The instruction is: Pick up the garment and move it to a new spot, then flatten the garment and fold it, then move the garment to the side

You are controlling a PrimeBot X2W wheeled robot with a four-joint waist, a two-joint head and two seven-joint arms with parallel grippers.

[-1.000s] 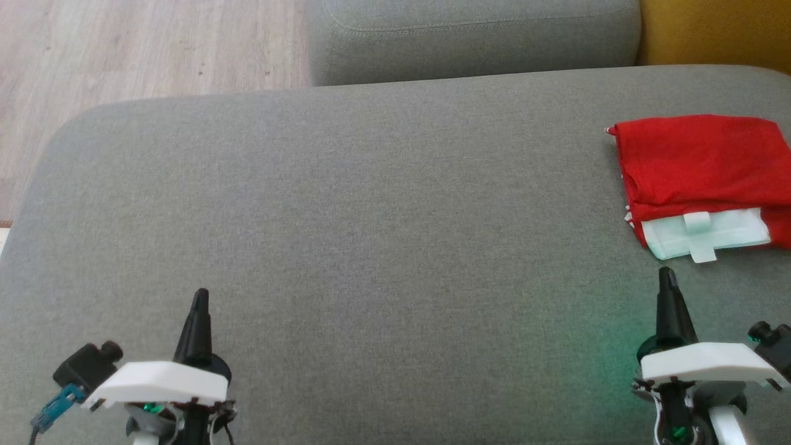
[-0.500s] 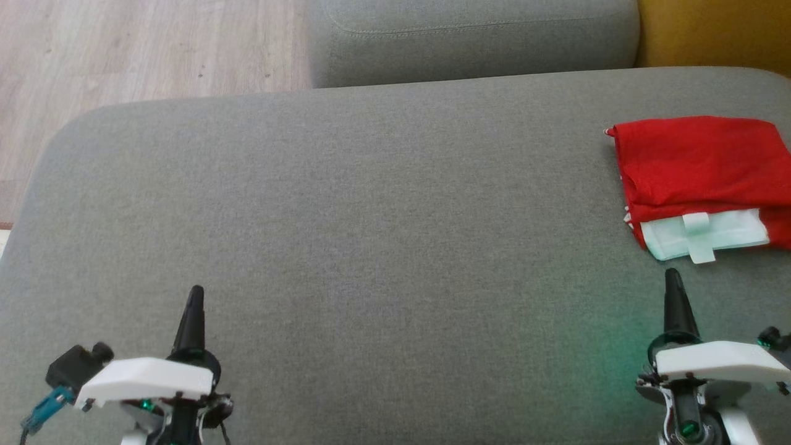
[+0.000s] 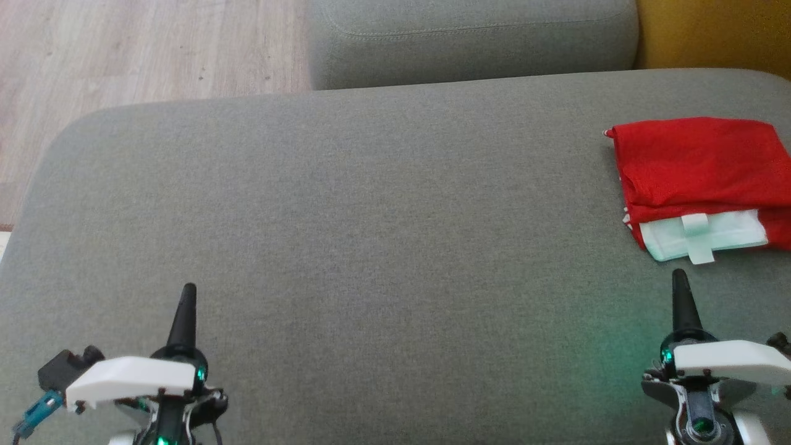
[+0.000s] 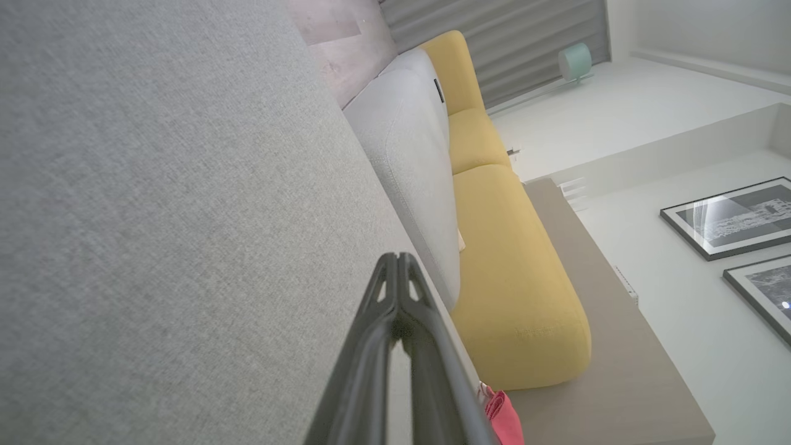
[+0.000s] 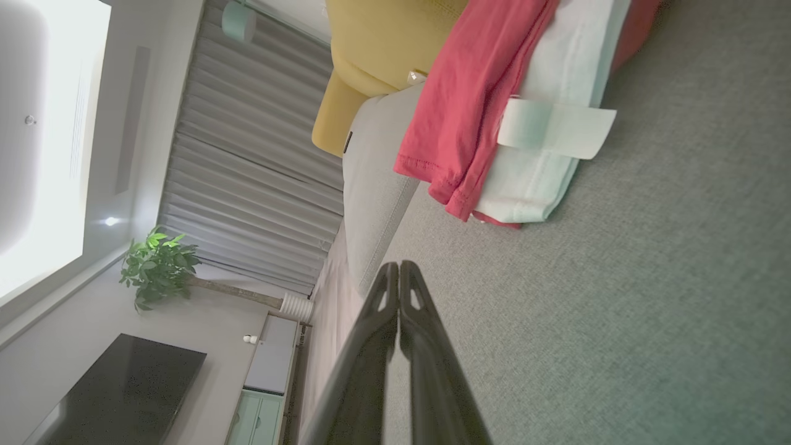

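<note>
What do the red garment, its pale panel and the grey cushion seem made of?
The red garment is likely a soft, matte cotton-type knit: it lies in limp folds and has a stitched hem. The pale panel looks like thin, smooth matte cloth, possibly a lining; its fibre is unclear. The grey cushion is coarse woven upholstery, matte, with a visible flecked weave.

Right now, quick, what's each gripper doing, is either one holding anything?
Left gripper: shut, holding nothing.
Right gripper: shut, holding nothing, near the folded red garment.
</note>
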